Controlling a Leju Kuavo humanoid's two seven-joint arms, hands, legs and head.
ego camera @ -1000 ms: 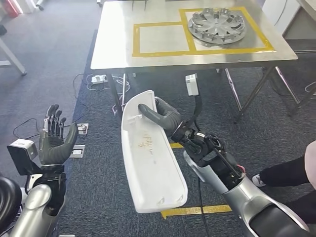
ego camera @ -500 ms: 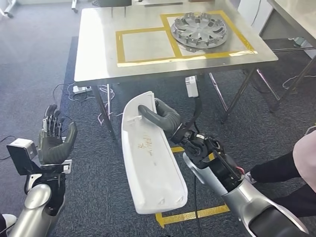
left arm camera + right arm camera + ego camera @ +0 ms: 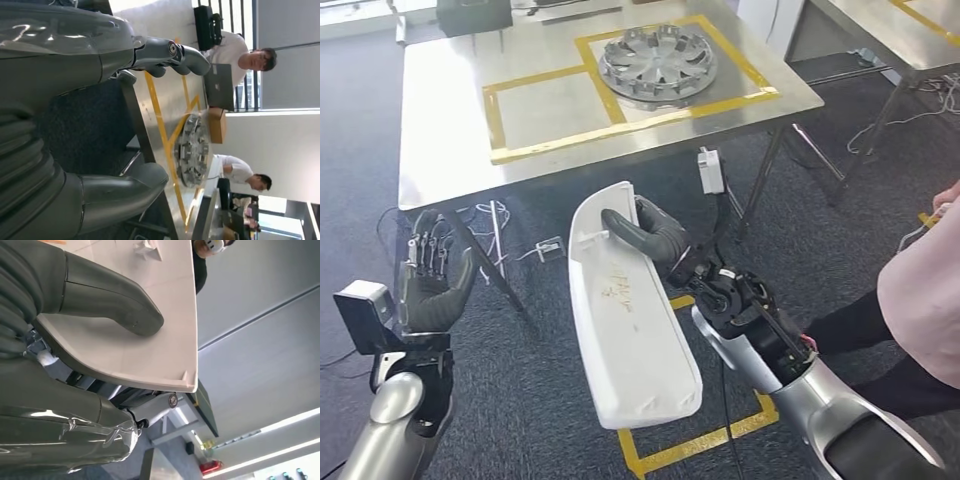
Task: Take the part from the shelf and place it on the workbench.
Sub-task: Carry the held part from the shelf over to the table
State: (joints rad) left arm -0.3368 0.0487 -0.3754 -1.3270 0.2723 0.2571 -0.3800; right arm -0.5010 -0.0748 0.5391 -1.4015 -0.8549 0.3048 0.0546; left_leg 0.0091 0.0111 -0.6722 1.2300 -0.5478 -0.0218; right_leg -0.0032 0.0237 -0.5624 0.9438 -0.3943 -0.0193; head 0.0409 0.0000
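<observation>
Grey carpet floor (image 3: 509,390) with yellow tape lines (image 3: 697,445), cables (image 3: 482,215).

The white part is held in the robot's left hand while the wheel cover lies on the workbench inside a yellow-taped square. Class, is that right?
Not quite. The head view shows the white part gripped by the right hand; the left hand holds nothing. The wheel cover does lie on the workbench inside a yellow-taped square.
</observation>
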